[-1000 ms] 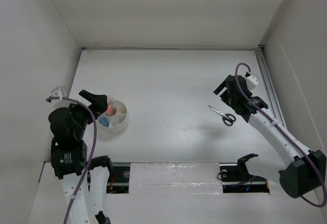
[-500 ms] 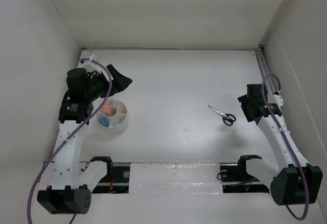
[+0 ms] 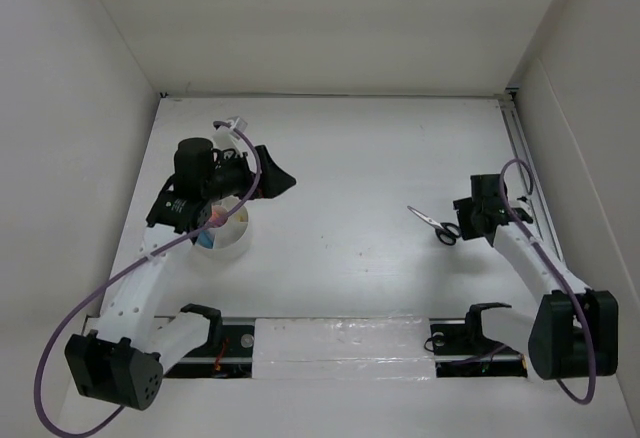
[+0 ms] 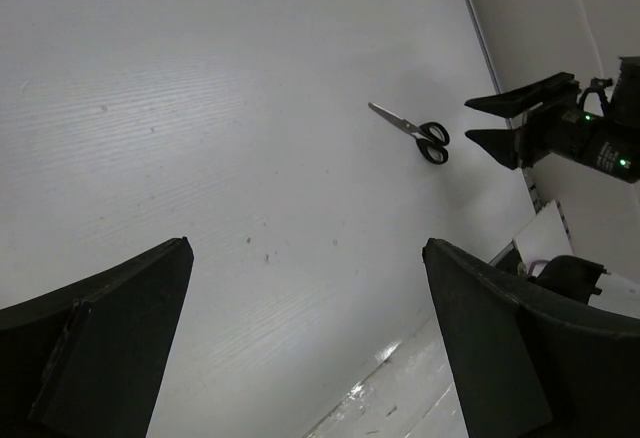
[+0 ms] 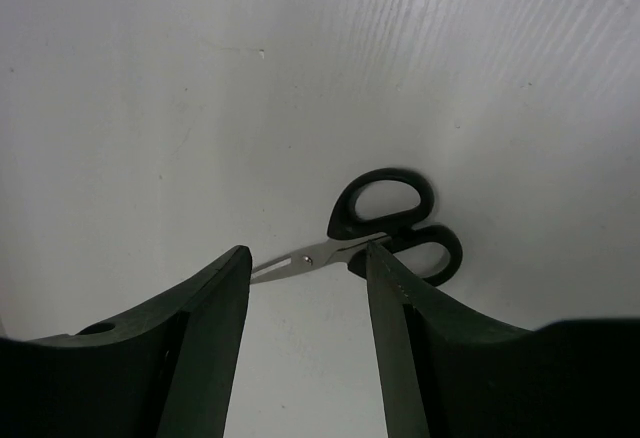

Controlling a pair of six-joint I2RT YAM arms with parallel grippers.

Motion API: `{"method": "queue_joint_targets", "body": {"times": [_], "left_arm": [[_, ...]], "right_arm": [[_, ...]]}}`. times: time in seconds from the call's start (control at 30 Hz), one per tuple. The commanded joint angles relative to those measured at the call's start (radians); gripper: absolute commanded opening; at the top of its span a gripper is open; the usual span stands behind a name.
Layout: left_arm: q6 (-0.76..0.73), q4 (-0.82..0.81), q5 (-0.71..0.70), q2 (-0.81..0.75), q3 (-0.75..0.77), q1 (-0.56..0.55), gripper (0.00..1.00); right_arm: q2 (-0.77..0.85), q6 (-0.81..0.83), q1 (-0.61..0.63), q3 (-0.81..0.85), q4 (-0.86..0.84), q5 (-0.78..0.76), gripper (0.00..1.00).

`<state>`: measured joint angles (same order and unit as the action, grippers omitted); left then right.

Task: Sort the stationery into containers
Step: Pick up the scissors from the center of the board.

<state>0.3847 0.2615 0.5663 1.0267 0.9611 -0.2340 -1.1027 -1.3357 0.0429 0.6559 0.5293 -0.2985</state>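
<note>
The small black-handled scissors (image 3: 436, 225) lie flat on the white table at the right, also seen in the right wrist view (image 5: 375, 233) and far off in the left wrist view (image 4: 412, 133). My right gripper (image 3: 462, 217) is open and empty, just right of the scissors' handles; in its wrist view (image 5: 308, 254) the jaws straddle the blades near the pivot. The round white tub (image 3: 224, 233) sits at the left with blue, pink and yellow pieces inside, partly hidden by my left arm. My left gripper (image 3: 278, 175) is open and empty, raised above the table right of the tub.
White walls enclose the table on three sides. A metal rail (image 3: 525, 173) runs along the right edge. A taped strip (image 3: 340, 343) and the arm bases lie along the near edge.
My left arm has swung from the tub's left side down and across to the right of it. My right gripper has dropped down and closed in beside the scissors' handles.
</note>
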Motion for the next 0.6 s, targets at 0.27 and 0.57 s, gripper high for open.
{"method": "queue_joint_targets", "body": {"times": [0.27,0.57], "left_arm": [[-0.024,-0.074,0.052,-0.056,-0.016,-0.001,1.0],[-0.024,-0.074,0.052,-0.056,-0.016,-0.001,1.0]], "right_arm": [[-0.195,-0.095,0.018,0.019,-0.14,0.018,0.52],[-0.232,-0.141,0.009,0.043,-0.105,-0.004,0.48]]}}
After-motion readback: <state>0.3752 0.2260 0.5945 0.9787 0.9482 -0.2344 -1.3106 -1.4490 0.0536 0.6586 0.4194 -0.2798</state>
